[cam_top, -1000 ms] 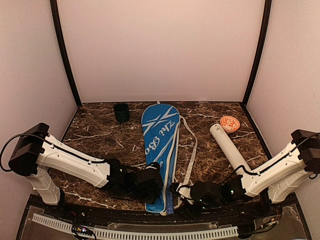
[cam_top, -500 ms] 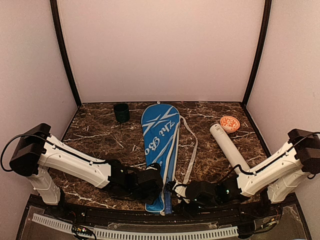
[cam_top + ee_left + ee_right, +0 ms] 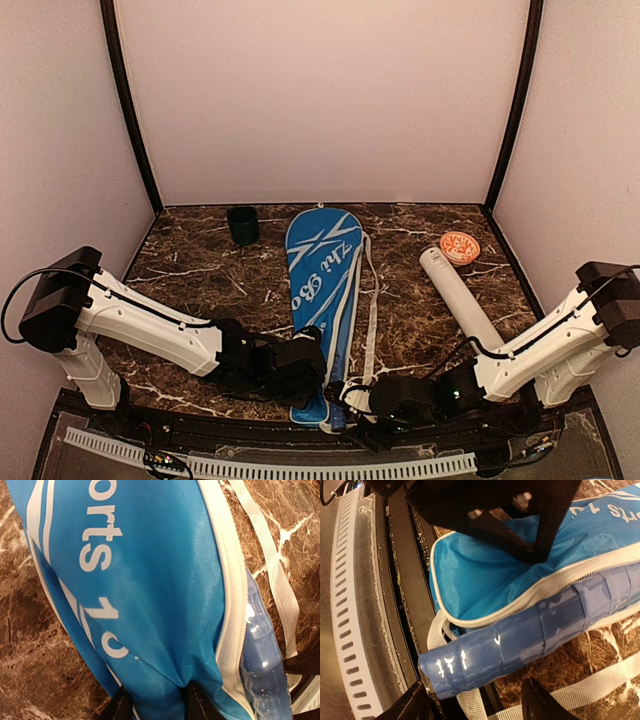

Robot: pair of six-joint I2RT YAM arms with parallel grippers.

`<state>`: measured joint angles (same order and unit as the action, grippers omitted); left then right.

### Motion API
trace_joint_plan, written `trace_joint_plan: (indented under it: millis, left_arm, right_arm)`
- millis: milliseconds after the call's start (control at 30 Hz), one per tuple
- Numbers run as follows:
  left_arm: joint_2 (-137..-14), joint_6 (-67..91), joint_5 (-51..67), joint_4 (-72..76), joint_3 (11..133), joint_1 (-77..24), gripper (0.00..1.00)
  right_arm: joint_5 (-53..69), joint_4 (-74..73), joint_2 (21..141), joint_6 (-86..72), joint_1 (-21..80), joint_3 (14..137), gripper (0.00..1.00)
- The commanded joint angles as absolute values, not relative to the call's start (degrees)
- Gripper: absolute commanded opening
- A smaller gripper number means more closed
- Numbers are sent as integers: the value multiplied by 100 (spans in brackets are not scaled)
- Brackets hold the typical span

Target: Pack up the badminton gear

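Note:
The blue racket bag [image 3: 322,300] with white lettering lies lengthwise down the middle of the table, narrow end toward me. My left gripper [image 3: 305,365] is at that end's left side. In the left wrist view it [image 3: 157,702] is closing on a bunched fold of the bag's fabric [image 3: 150,605]. A blue-wrapped racket handle [image 3: 520,640] sticks out of the bag's open zip [image 3: 485,570] beside the white trim. My right gripper [image 3: 480,705] stands open, a finger on either side just below the handle's butt end. The long white tube [image 3: 460,295] lies at the right.
A small dark cup [image 3: 242,225] stands at the back left and an orange round lid [image 3: 460,247] lies by the tube's far end. The bag's grey strap [image 3: 372,300] trails along its right side. The table's black front rail [image 3: 405,580] is under the handle's butt end.
My right gripper has slid left along the front edge to the bag's near end. The bag and its strap have shifted slightly. The left fingers have closed further on the fabric.

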<state>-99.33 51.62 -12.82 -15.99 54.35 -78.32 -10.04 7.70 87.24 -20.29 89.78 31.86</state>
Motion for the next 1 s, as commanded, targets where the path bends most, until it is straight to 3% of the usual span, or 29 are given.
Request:
trace_joint_plan:
  millis: [0,267,633,767,967]
  left_arm:
    - [-10257,4954,-987,-2031,5242,-7866,35]
    - [-10316,4870,-967,-1971,5238,-7861,31]
    - [-10336,4738,-930,-1883,5155,-7861,30]
    - [-10275,4700,-915,-1832,5151,-7866,30]
    - [-9832,4649,-1036,-1794,5133,-7865,34]
  right_arm:
    - [-1163,905,8908,-1877,9044,3474,61]
    - [-1660,886,8697,-2025,8781,3478,45]
    - [-1636,1200,8954,-1951,8246,3547,32]
    - [-1413,1317,9087,-2058,8235,3537,33]
    - [-1026,1502,8626,-2325,8245,3156,44]
